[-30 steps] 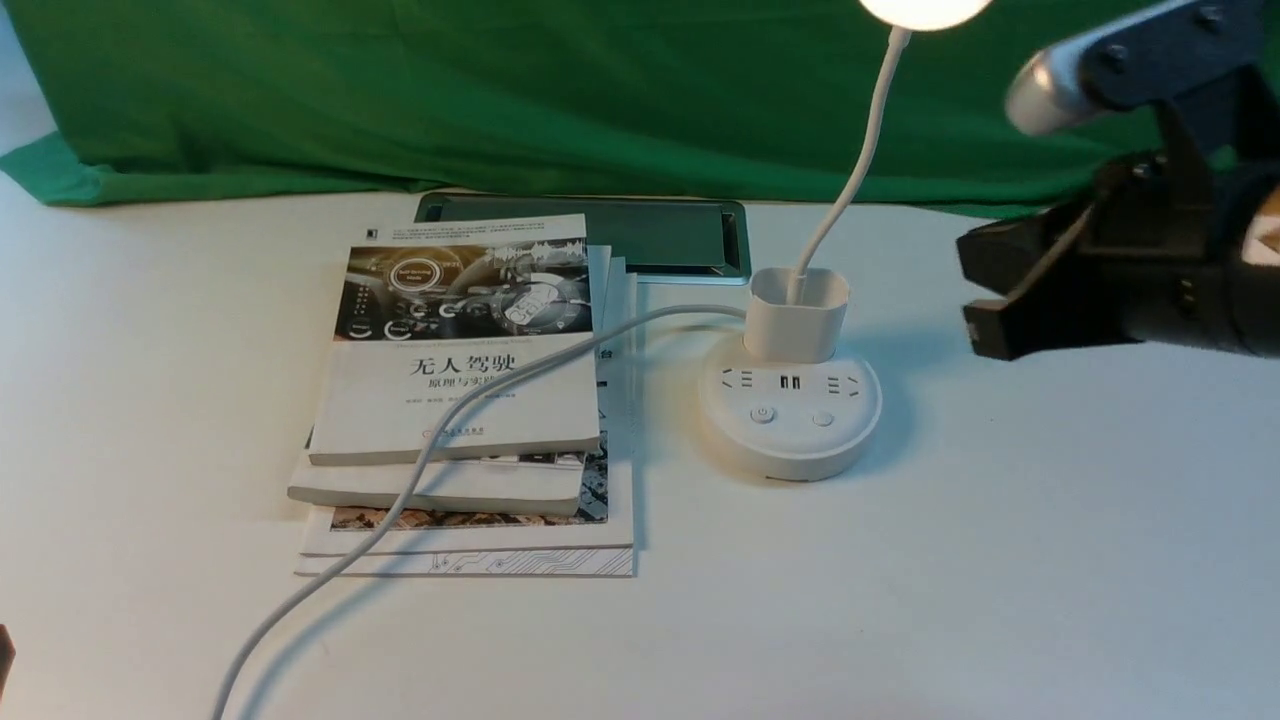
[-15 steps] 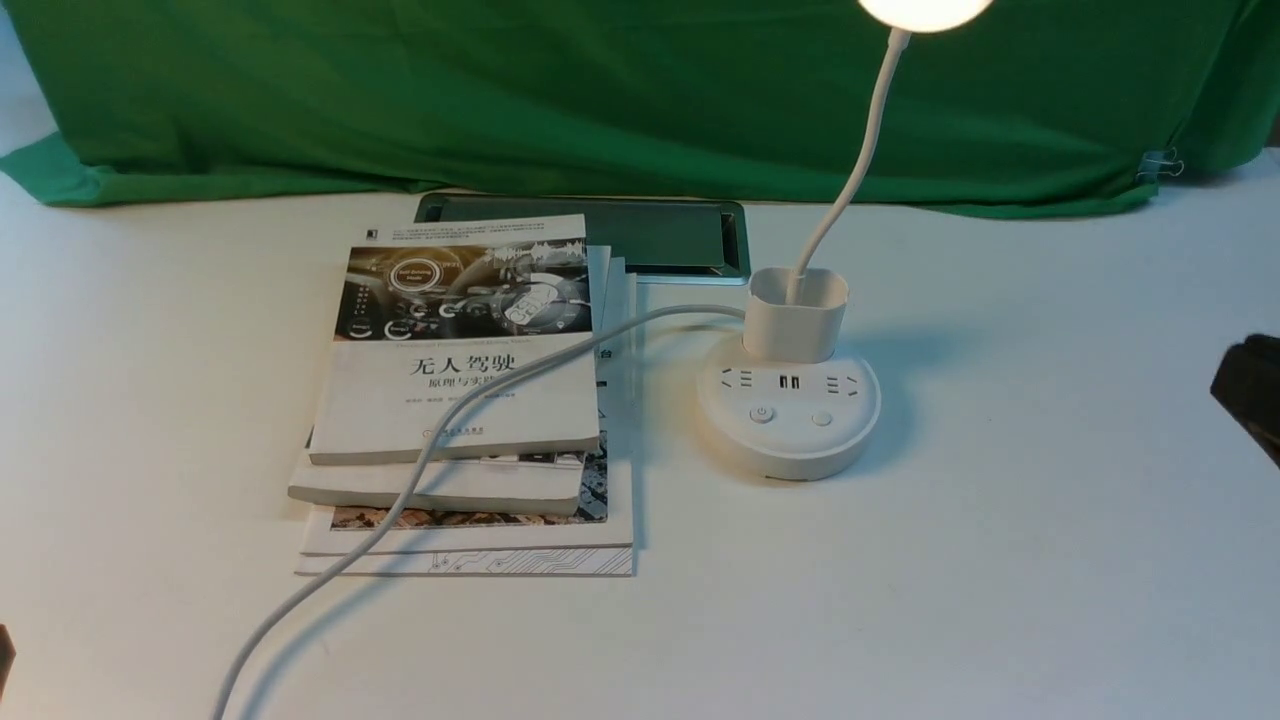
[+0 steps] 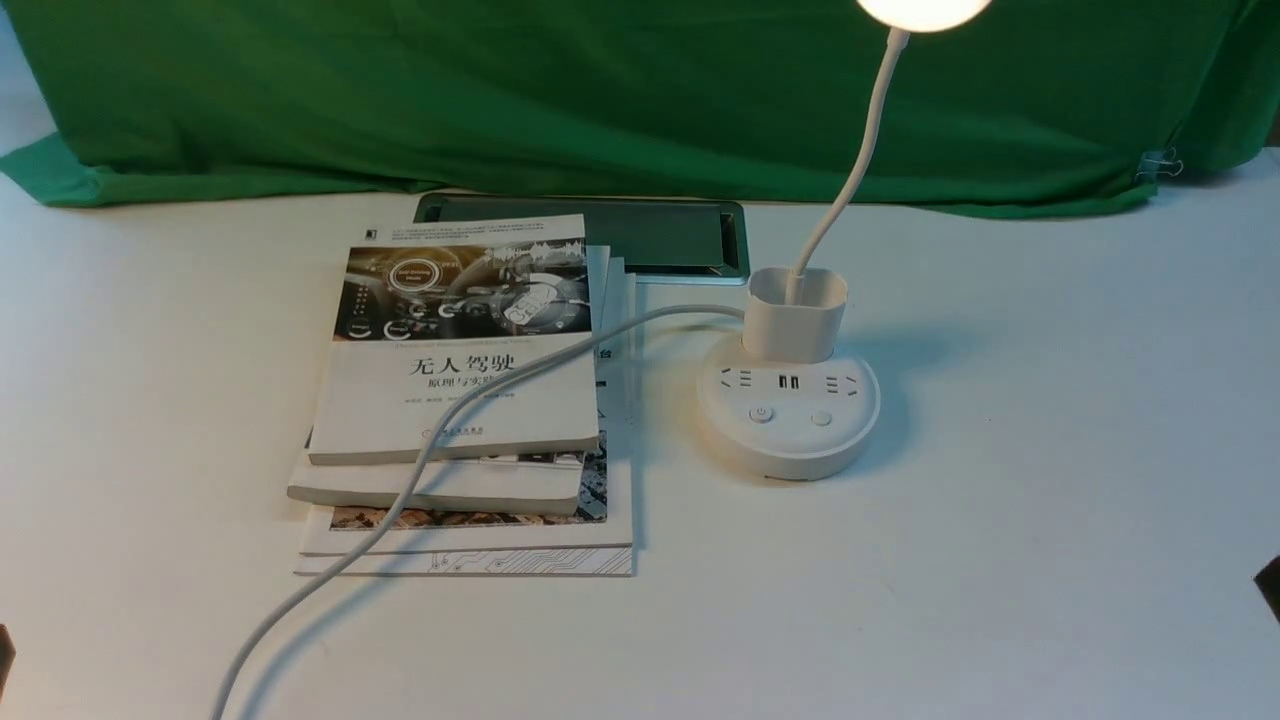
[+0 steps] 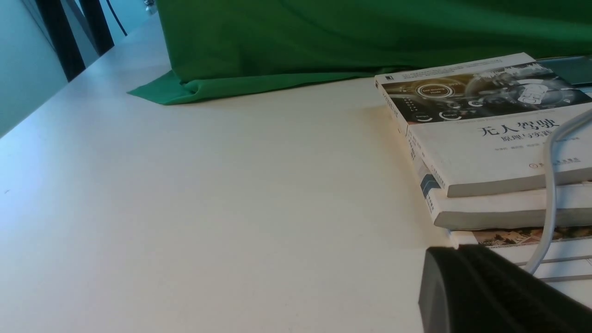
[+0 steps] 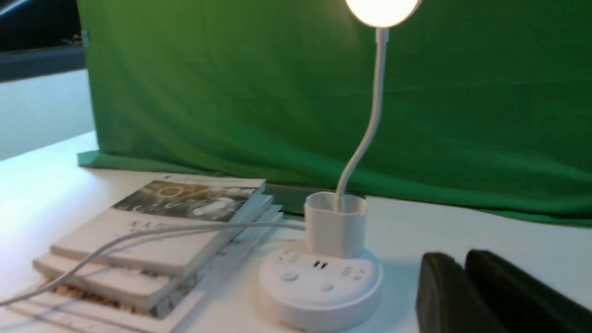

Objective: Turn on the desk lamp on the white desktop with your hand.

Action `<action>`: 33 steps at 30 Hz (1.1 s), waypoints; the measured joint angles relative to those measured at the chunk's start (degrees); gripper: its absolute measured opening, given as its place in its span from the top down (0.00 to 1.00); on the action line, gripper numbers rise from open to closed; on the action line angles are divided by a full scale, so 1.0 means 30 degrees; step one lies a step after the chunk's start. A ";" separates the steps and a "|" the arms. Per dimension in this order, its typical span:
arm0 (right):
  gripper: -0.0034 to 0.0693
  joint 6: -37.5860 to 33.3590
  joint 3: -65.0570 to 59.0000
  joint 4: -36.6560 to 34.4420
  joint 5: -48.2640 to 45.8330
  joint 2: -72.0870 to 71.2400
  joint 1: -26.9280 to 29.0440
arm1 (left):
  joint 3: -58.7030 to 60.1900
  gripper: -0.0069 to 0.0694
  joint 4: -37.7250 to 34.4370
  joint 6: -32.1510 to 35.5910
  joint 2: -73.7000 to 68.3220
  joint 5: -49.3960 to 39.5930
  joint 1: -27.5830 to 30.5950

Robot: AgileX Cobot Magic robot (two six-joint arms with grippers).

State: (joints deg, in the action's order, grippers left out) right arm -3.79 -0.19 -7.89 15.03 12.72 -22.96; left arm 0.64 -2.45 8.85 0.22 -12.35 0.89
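The white desk lamp stands on the white desktop (image 3: 1010, 570), its round base (image 3: 788, 425) right of centre. Its round head (image 3: 922, 8) glows brightly at the top edge. Two buttons show on the front of the base. My right gripper (image 3: 1272, 590) is only a dark sliver at the right edge, well apart from the lamp. In the right wrist view the lamp base (image 5: 320, 282) sits beside my right gripper (image 5: 460, 266), whose jaws are slightly open and empty. My left gripper (image 4: 455, 252) is shut and empty near the books; in the front view it is a sliver (image 3: 3, 655).
A stack of books (image 3: 460, 400) lies left of the lamp, with the lamp's white cable (image 3: 400, 490) running over it to the front edge. A dark flat panel (image 3: 660, 235) lies behind the books. Green cloth (image 3: 600, 90) hangs along the back.
My right gripper has pulled back from beside the lamp, down and to the right, almost out of the front view. The lamp head stays lit throughout.
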 joint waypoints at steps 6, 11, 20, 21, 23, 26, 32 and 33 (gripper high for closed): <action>0.76 0.1800 -0.0120 0.1341 -0.1887 -0.1910 0.4571 | 0.0000 0.88 0.0000 0.0000 0.0000 0.0000 0.0000; 0.75 0.3924 -0.0127 0.3145 -0.4612 -0.2995 0.7958 | 0.0000 0.88 0.0000 0.0000 0.0000 0.0000 0.0000; 0.73 0.4358 -0.0142 0.3403 -0.8723 -0.4160 0.7997 | 0.0000 0.88 0.0000 0.0000 0.0000 -0.0018 0.0000; 0.72 0.4358 -0.0142 0.3403 -0.8848 -0.4160 0.7925 | 0.0000 0.88 0.0000 0.0000 0.0000 -0.0018 0.0000; 0.72 0.4358 -0.0142 0.3403 -0.8987 -0.4160 0.7863 | 0.0000 0.88 0.0000 0.0000 0.0000 -0.0018 0.0000; 0.70 0.4066 -0.0142 0.3403 -0.9064 -0.4160 0.7864 | 0.0000 0.88 0.0000 0.0000 0.0000 -0.0018 0.0000; 0.68 0.3788 -0.0142 0.3386 -0.9103 -0.4160 0.7859 | 0.0000 0.88 0.0000 0.0000 0.0000 -0.0018 0.0000; 0.68 0.3788 -0.0142 0.3386 -0.9103 -0.4160 0.7859 | 0.0000 0.88 0.0000 0.0000 0.0000 -0.0018 0.0000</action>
State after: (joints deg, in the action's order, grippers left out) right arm 7.57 -0.61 2.26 -12.28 0.24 0.62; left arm 0.64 -2.45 8.85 0.22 -12.40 0.89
